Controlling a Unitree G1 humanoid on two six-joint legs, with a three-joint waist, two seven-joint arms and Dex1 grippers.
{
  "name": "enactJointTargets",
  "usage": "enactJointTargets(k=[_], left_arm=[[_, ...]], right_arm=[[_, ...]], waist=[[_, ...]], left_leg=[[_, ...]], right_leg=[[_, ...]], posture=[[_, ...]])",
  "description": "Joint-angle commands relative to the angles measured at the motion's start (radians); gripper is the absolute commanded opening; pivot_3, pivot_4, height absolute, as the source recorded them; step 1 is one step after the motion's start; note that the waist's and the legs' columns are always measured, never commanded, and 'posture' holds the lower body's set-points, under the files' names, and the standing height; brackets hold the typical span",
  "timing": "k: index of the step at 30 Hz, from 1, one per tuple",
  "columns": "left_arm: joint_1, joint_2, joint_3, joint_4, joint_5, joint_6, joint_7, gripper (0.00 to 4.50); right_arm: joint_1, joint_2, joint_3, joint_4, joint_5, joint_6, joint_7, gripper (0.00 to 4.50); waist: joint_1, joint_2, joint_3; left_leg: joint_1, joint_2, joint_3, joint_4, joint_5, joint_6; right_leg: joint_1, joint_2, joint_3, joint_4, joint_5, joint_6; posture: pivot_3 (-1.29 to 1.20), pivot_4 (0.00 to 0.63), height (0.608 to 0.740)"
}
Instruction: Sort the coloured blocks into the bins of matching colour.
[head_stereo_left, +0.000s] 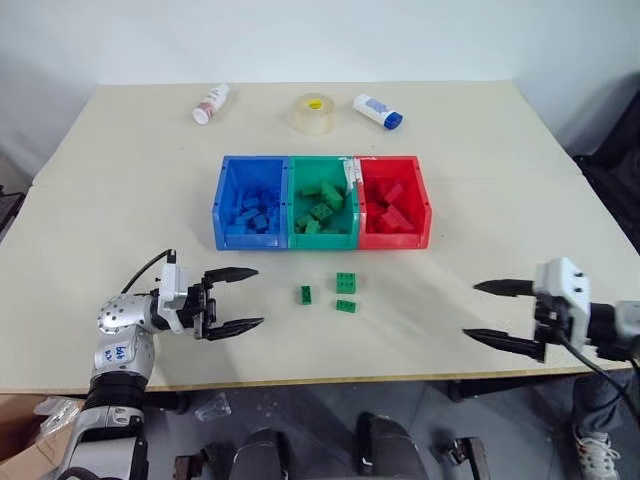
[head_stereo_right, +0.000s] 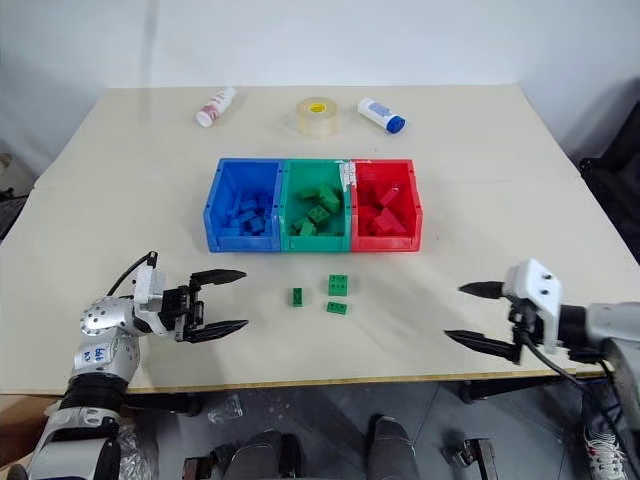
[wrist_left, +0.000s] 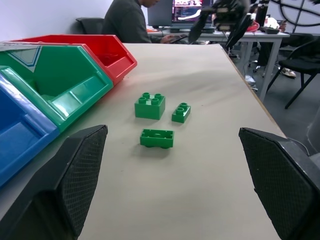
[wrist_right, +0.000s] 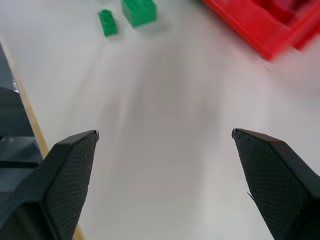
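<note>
Three green blocks lie loose on the table just in front of the bins: a square one (head_stereo_left: 346, 282), a small one (head_stereo_left: 305, 294) and a flat one (head_stereo_left: 345, 306). The blue bin (head_stereo_left: 250, 241), green bin (head_stereo_left: 322, 241) and red bin (head_stereo_left: 393, 241) stand in a row, each holding bricks of its own colour. My left gripper (head_stereo_left: 258, 297) is open and empty, level, left of the loose blocks and pointing at them (wrist_left: 150, 106). My right gripper (head_stereo_left: 470, 310) is open and empty near the table's front right, well apart from the blocks (wrist_right: 139, 11).
Two white bottles (head_stereo_left: 211, 103) (head_stereo_left: 378, 111) and a tape roll (head_stereo_left: 314, 113) lie along the far side of the table. The table's front edge (head_stereo_left: 330, 380) runs just below both grippers. A person sits at a desk (wrist_left: 130, 22) beyond the table.
</note>
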Motion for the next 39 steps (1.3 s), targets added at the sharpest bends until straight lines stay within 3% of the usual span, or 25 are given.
enactJointTargets(k=[1, 8, 16, 26, 29, 36, 39], left_arm=[[-0.018, 0.015, 0.007, 0.005, -0.002, -0.009, -0.023, 4.5], [-0.049, 0.015, 0.0, 0.029, 0.006, -0.015, -0.027, 4.5], [-0.007, 0.012, 0.003, -0.032, 0.0, -0.014, 0.003, 4.5], [0.093, 0.029, 0.036, -0.139, -0.014, 0.004, 0.059, 4.5], [0.114, 0.026, 0.037, -0.16, -0.015, 0.008, 0.07, 4.5], [0.13, 0.027, 0.038, -0.18, -0.018, 0.015, 0.082, 4.5], [0.129, 0.026, 0.038, -0.179, -0.018, 0.015, 0.084, 4.5]], right_arm=[[-0.012, -0.012, -0.017, -0.058, 0.031, 0.012, -0.013, 4.47], [-0.227, 0.108, 0.234, -0.07, -0.013, 0.058, -0.111, 4.47], [-0.502, 0.342, 0.519, 0.197, -0.187, -0.023, -0.17, 4.47], [-0.643, 0.491, 0.59, 0.46, -0.282, -0.142, -0.194, 4.47], [-0.646, 0.5, 0.593, 0.473, -0.285, -0.158, -0.18, 3.89], [-0.631, 0.502, 0.574, 0.41, -0.264, -0.145, -0.175, 1.52], [-0.638, 0.496, 0.546, 0.341, -0.233, -0.12, -0.181, 1.48]], waist=[[0.001, 0.0, 0.0], [0.001, 0.0, 0.0], [0.002, 0.0, 0.0], [-0.004, 0.0, 0.0], [-0.002, 0.0, 0.0], [-0.002, 0.0, 0.0], [-0.002, 0.0, 0.0]], left_leg=[[0.0, 0.0, 0.0, 0.0, 0.0, 0.0], [0.0, 0.0, 0.0, 0.0, 0.0, 0.0], [-0.001, 0.0, 0.0, 0.001, 0.0, 0.0], [-0.001, 0.0, 0.0, 0.001, 0.0, 0.0], [-0.001, 0.0, 0.0, 0.001, 0.0, 0.0], [-0.001, 0.0, 0.0, 0.001, 0.0, 0.0], [-0.001, 0.0, 0.0, 0.001, 0.0, 0.0]], right_leg=[[0.0, 0.0, 0.0, 0.0, 0.0, 0.0], [0.0, 0.0, 0.0, 0.001, 0.0, 0.0], [-0.001, 0.0, -0.001, 0.001, 0.0, 0.0], [-0.001, 0.0, -0.001, 0.002, 0.0, 0.0], [-0.001, 0.0, -0.001, 0.002, 0.0, 0.0], [-0.001, 0.0, -0.001, 0.002, 0.0, 0.0], [-0.001, 0.0, -0.001, 0.002, 0.0, 0.0]], posture=[[0.0, 0.15, 0.74], [0.0, 0.15, 0.74], [0.0, 0.15, 0.74], [0.0, 0.15, 0.74], [0.0, 0.15, 0.74], [0.0, 0.15, 0.74], [0.0, 0.15, 0.74]])
